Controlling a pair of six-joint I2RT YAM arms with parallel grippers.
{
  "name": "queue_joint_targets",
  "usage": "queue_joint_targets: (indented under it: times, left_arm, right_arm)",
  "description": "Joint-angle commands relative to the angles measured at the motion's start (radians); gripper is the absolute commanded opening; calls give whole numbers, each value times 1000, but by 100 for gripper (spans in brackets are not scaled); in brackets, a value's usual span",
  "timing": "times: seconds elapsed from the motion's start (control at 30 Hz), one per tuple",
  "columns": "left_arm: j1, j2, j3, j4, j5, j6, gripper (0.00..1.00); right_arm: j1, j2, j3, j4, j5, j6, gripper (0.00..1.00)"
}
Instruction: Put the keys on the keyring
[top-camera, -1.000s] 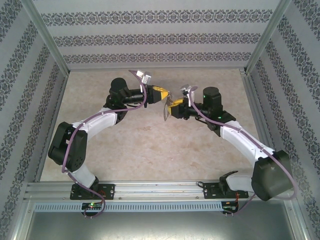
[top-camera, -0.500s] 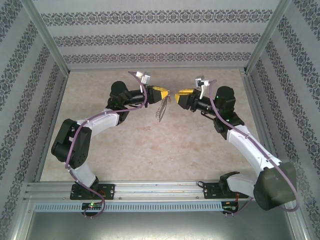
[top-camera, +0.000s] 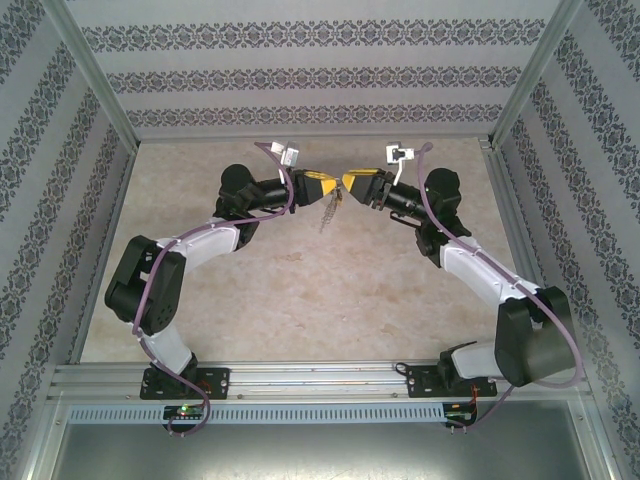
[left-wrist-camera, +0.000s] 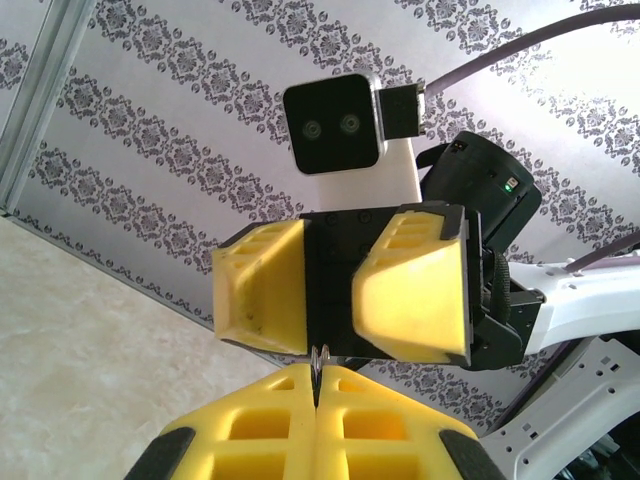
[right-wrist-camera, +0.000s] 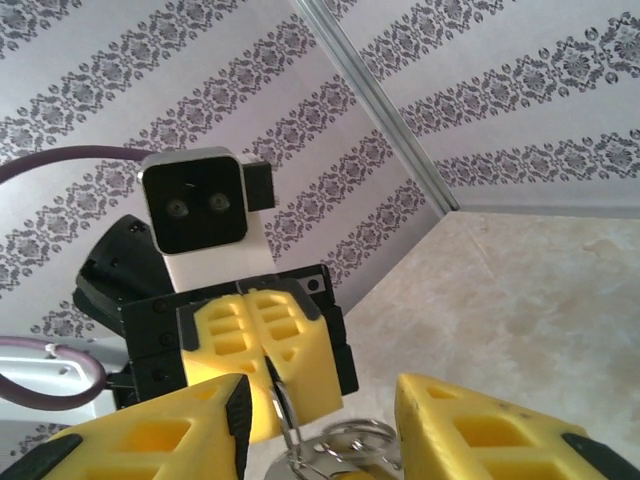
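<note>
My left gripper (top-camera: 324, 187) is shut on the keyring (top-camera: 327, 212), a small grey metal loop whose chain of silvery rings hangs below the fingertips, above the table. In the left wrist view only a thin metal edge of the keyring (left-wrist-camera: 318, 360) sticks out between the closed yellow fingers of the left gripper (left-wrist-camera: 318, 372). My right gripper (top-camera: 350, 182) faces it tip to tip, open. In the right wrist view the keyring (right-wrist-camera: 340, 445) and its rings hang between the spread fingers of the right gripper (right-wrist-camera: 322, 425), with the left gripper (right-wrist-camera: 268, 385) just beyond. I cannot make out the keys.
Both grippers meet in the air over the back middle of the beige table (top-camera: 300, 290). Patterned walls (top-camera: 300, 75) close in the back and sides, with metal posts at the corners. A metal rail (top-camera: 300, 378) carries the arm bases at the near edge.
The right gripper rose and swung back from below the keyring to face the left gripper. The left gripper stayed shut and almost still; the chain swung slightly.
</note>
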Motion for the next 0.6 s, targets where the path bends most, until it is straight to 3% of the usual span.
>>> queue_joint_targets:
  times: [0.0,0.4,0.57]
  left_arm:
    - [-12,6,7,91,-5,-14,0]
    - [-13,8,19,88,-2,-15,0]
    - [-12,12,23,86,-3,-16,0]
  right_arm:
    - [16,10,18,86,-39,29,42]
    - [29,37,-1,99,-53,26,41]
    - [30,37,-14,108,-57,28,34]
